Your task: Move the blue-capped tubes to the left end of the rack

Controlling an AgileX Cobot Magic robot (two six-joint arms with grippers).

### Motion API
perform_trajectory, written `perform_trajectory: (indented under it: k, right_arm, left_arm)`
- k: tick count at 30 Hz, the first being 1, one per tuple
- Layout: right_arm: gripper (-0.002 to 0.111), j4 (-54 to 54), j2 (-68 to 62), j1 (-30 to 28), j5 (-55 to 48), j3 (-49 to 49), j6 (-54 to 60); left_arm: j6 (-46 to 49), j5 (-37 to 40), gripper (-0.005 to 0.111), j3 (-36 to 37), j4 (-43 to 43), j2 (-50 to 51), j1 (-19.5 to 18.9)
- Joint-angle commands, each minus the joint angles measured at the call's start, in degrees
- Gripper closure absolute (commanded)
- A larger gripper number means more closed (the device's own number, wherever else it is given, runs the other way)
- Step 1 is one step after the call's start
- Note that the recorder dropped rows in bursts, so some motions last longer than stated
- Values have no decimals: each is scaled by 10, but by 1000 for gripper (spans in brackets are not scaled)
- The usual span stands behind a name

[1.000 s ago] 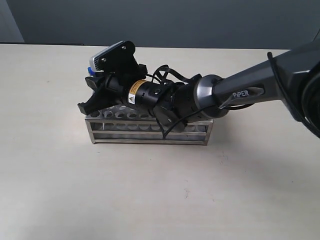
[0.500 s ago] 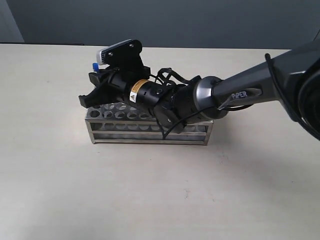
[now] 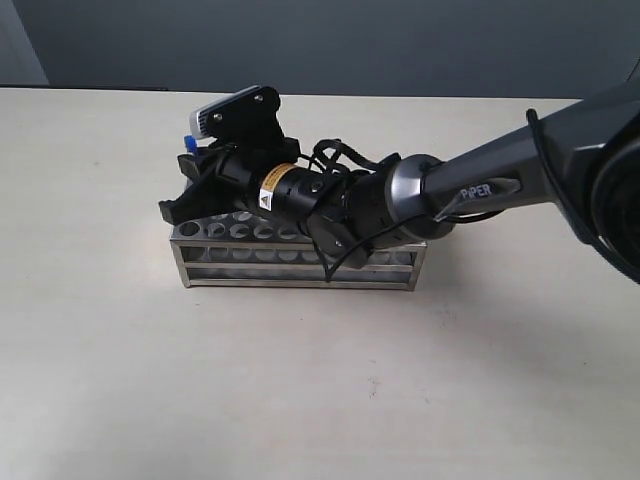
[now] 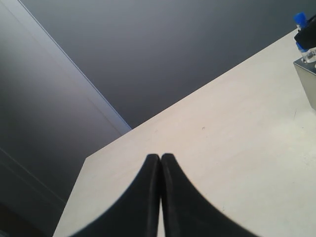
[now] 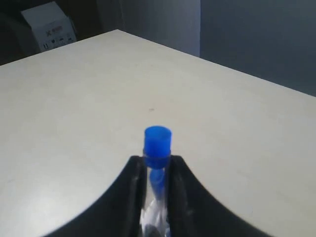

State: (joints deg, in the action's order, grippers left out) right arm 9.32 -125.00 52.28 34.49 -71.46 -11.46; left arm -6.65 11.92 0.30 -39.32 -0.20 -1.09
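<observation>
The steel rack point(image 3: 300, 262) stands mid-table, and one corner of the rack point(image 4: 307, 74) shows in the left wrist view. My right gripper point(image 3: 176, 186) reaches across over the rack's left end. It is shut on a blue-capped tube point(image 5: 158, 140) just below the cap, as the right wrist view point(image 5: 157, 165) shows. That blue cap point(image 3: 189, 139) sticks up above the fingers, and a blue cap point(image 4: 299, 19) also shows above the rack corner. The arm hides the other tubes. My left gripper point(image 4: 160, 157) is shut and empty over bare table, away from the rack.
The right arm point(image 3: 470, 185) lies across the rack's top, covering most of its holes. A white box point(image 5: 48, 25) sits beyond the table's far edge in the right wrist view. A dark wall runs behind the table point(image 3: 320, 400).
My right gripper with the tube stayed almost still over the rack's left end. Its grip is unchanged.
</observation>
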Motion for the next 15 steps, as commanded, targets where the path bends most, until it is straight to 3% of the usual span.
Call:
perform_trajectory:
  k: [1, 15]
  right_arm:
    - [109, 7, -4, -2, 31, 4, 4]
    - [109, 13, 1, -2, 40, 4, 12]
  left_arm:
    - [-3, -2, 106, -3, 0, 2, 1]
    - [-3, 0, 106, -3, 0, 2, 1]
